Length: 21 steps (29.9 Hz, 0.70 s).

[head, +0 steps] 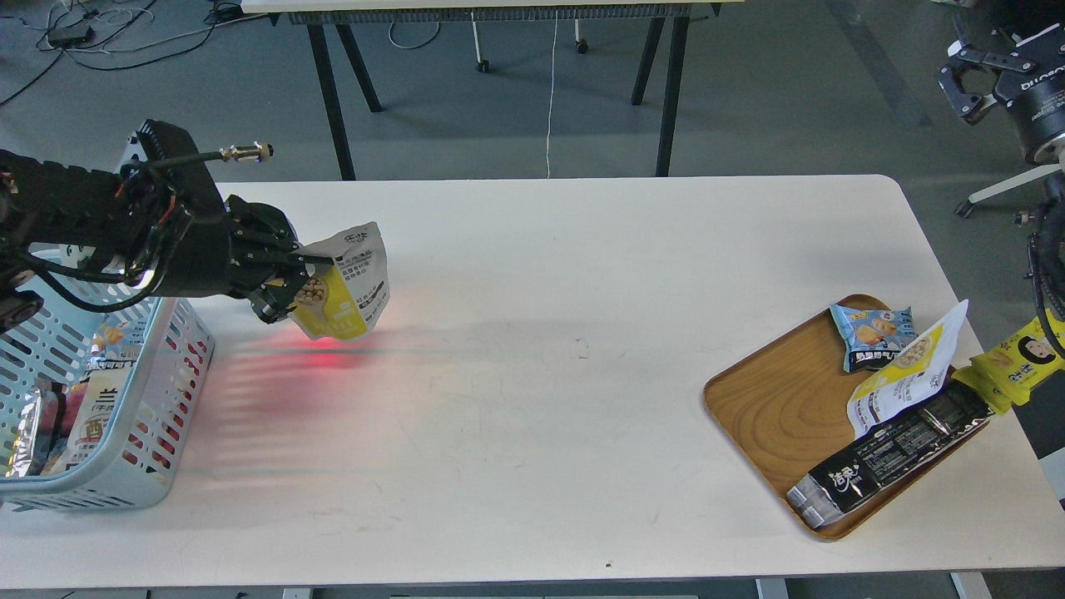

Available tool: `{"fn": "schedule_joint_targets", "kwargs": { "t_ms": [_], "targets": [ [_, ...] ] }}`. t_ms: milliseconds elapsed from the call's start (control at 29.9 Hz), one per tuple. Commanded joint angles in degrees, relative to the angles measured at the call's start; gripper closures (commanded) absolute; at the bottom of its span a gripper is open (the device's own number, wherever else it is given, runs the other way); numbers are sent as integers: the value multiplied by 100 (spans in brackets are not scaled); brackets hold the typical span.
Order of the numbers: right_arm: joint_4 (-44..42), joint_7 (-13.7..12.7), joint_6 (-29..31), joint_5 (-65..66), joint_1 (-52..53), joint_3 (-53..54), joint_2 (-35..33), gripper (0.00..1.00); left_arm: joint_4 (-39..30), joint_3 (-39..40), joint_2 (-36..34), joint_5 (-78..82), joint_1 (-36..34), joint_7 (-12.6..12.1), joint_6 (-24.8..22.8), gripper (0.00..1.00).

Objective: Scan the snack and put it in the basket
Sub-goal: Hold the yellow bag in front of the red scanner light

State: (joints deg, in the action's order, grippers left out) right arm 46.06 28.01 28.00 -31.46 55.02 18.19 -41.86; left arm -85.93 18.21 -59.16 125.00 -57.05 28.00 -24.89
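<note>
The left claw (291, 279) is clamped on the snack (349, 283), a small yellow pouch with a white-grey printed top, and holds it tilted in the air above the white tabletop (532, 349), just to the right of the basket (154, 466). A red glow lies on the tabletop right under the pouch and spreads across the basket's slotted side. The basket stands at the tabletop's left edge with several packets inside. At the far right, the right claw (969, 83) hangs off the tabletop with its fingers apart, gripping nothing. On the right side rests a wooden tray (765, 408) bearing a small blue packet (874, 333), another yellow-and-white pouch (907, 370) and a long black packet (894, 453) (a bright yellow packet with a cartoon face (1019, 358) lies just beside the tray's right edge)
</note>
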Motion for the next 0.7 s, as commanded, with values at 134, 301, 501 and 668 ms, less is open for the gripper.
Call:
{"fn": "schedule_joint_targets", "kwargs": {
  "t_ms": [134, 301, 501, 668],
  "targets": [
    [-1, -1, 0, -1, -9, -9, -6, 1, 129, -19, -52, 0, 9, 0, -7, 100],
    [-1, -1, 0, 8, -9, -9, -6, 1, 129, -19, -131, 0, 9, 0, -7, 100],
    [-1, -1, 0, 8, -9, -9, -6, 1, 129, -19, -193, 0, 9, 0, 2, 100],
    [-1, -1, 0, 8, 0, -9, -6, 1, 129, -19, -184, 0, 9, 0, -7, 100]
  ]
}}
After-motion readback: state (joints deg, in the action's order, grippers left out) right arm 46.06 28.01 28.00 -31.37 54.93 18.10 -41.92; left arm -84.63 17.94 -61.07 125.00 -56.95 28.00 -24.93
